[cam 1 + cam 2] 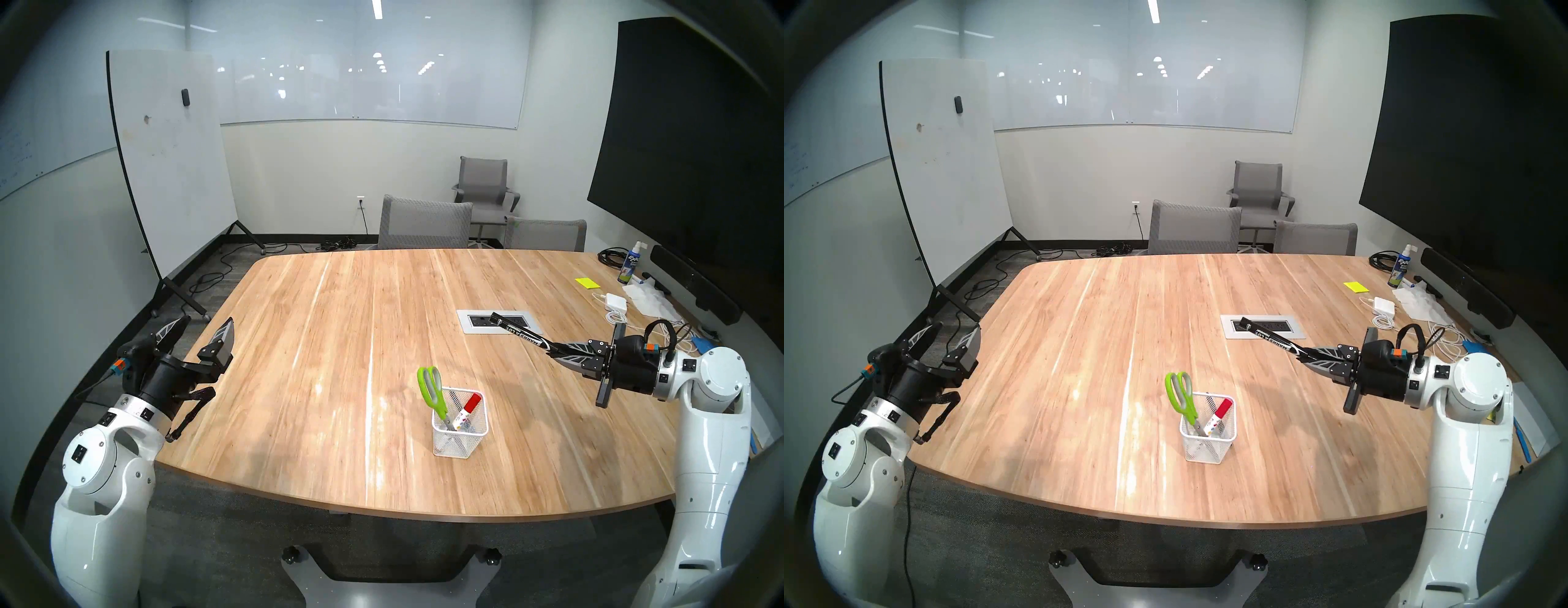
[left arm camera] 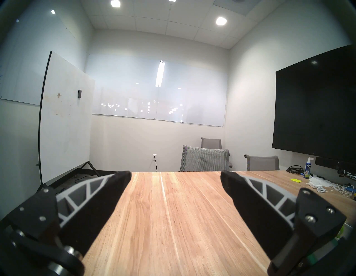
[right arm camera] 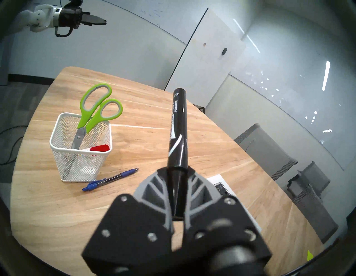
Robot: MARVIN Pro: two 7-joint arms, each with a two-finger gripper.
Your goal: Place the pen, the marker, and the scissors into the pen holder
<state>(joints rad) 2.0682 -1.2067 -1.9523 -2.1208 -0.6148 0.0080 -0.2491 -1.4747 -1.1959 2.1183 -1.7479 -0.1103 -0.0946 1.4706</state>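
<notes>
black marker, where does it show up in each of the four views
Head stereo left: the black marker is right of centre, held out by the right gripper above the table.
Head stereo right: the same, slightly further left.
Left wrist: only a bit of it at the far right edge.
Right wrist: centre, sticking up from the fingers.
Shared landmark: the rolling whiteboard, in all four views.

The left hand [image 1: 205,329] hangs raised with fingers spread wide; the right hand [image 1: 556,353] is raised, fingers clamped together.
</notes>
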